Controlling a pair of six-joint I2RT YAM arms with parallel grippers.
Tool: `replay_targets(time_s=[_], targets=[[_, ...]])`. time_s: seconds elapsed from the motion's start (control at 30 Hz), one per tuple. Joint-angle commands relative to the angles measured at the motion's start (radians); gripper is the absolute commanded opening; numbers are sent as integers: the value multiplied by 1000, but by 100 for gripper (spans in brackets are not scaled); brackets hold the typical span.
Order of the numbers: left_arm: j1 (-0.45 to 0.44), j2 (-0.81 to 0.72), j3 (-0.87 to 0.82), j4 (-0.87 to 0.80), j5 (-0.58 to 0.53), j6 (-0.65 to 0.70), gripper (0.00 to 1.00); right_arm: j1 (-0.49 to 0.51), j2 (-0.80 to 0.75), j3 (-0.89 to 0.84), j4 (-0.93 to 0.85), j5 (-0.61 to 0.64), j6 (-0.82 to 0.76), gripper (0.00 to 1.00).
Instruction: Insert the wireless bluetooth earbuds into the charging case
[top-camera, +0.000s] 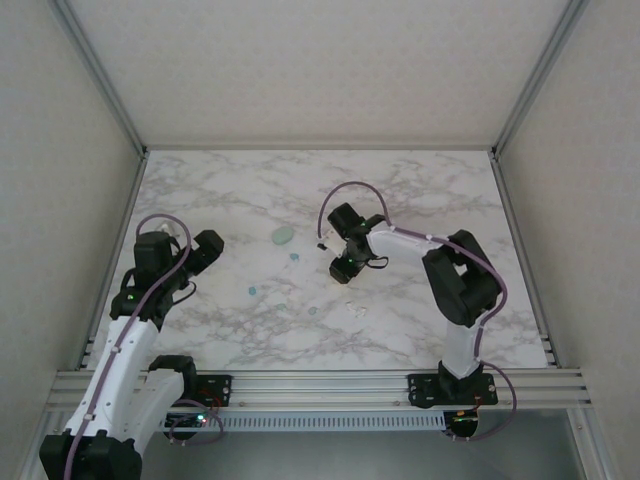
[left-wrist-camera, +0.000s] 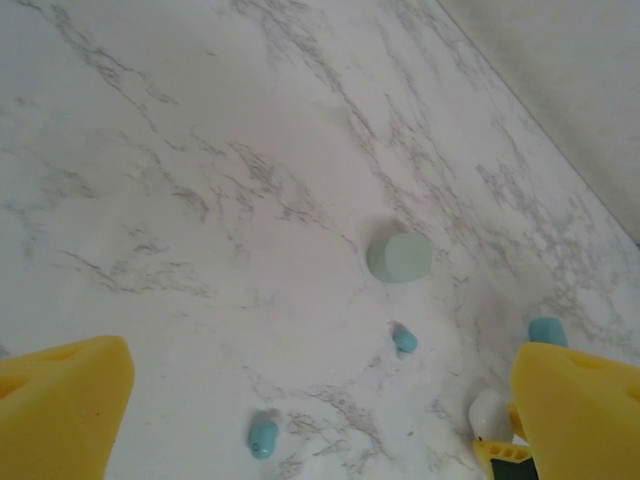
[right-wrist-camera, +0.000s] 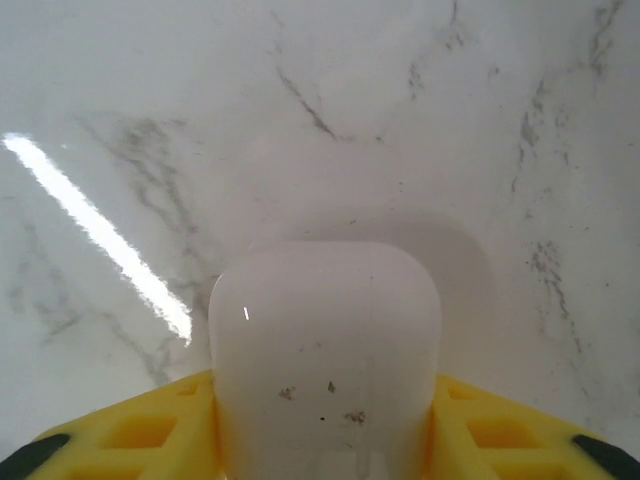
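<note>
My right gripper (right-wrist-camera: 325, 405) is shut on a white rounded charging case (right-wrist-camera: 325, 340), its yellow fingers (right-wrist-camera: 150, 430) pressed against both sides, low over the marble. From above, that gripper (top-camera: 342, 268) sits near the table's middle. My left gripper (left-wrist-camera: 320, 400) is open above the table, left of centre in the top view (top-camera: 205, 250). Below it lie two teal earbuds (left-wrist-camera: 263, 436) (left-wrist-camera: 404, 340); a larger teal object (left-wrist-camera: 547, 330) and the held white case show beside the right finger. A closed mint case (left-wrist-camera: 400, 257) lies beyond them.
From above, the mint case (top-camera: 283, 235) lies between the two grippers, with small buds scattered nearer the front (top-camera: 252, 291) (top-camera: 313, 311) (top-camera: 353, 308). Aluminium frame posts and white walls bound the marble table (top-camera: 240, 180) on three sides.
</note>
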Motion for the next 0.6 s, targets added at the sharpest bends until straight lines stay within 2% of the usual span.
replay_targets(time_s=[0.0, 0.13, 0.3, 0.57], targets=[[-21, 36, 19, 77, 122, -37, 93, 8, -192, -41, 97, -97, -15, 40], [-102, 101, 74, 171, 210, -35, 89, 10, -402, -126, 227, -169, -112, 40], [-249, 219, 203, 255, 310, -10, 83, 29, -623, -287, 440, -237, -389, 36], [-437, 310, 379, 278, 375, 96, 79, 33, -696, -276, 486, -192, -441, 35]])
